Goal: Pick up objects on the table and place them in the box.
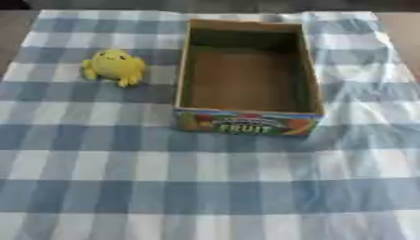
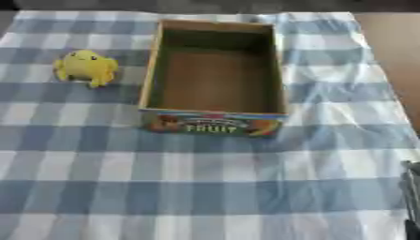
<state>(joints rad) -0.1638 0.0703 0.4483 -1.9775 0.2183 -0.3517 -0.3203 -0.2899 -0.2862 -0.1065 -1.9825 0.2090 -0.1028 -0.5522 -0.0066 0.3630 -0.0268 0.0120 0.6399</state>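
At far left we see a yellow plush toy (image 1: 114, 67) sitting on the blue-and-white checked cloth (image 1: 123, 168) that covers the tabletop, just beside the left wall of the cardboard fruit box (image 1: 246, 123), which stands open and holds nothing. We judge no pick has begun: the next move calls for a hand to reach the toy and close round it. Our left hand shows nowhere; at the right edge a dark sliver of the right hand (image 2: 411, 187) appears, and we cannot tell its state.
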